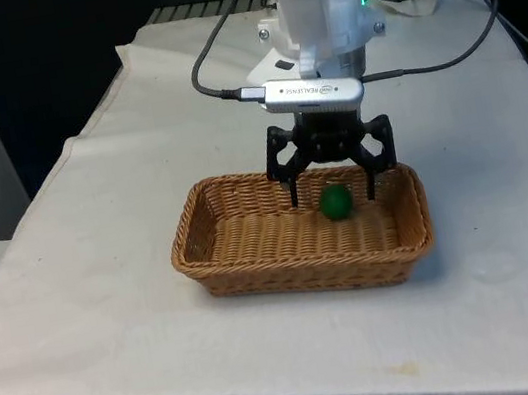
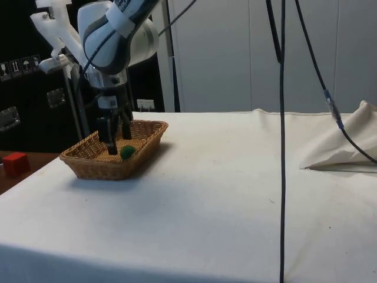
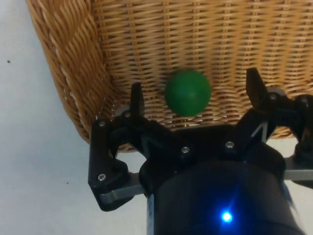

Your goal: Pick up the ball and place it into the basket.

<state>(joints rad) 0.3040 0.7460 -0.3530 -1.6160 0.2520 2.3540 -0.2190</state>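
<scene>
While the tool (image 1: pixel 334 189) is held spread wide inside the wicker basket (image 1: pixel 256 270), a green ball (image 1: pixel 336 202) (ungripped) is seen resting between its fingers.

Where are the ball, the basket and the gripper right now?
green ball (image 1: pixel 336 202), front view, centre of its face.
wicker basket (image 1: pixel 297 271), front view, near outer wall.
gripper (image 1: pixel 335 189), front view, midway between its open fingertips.
</scene>
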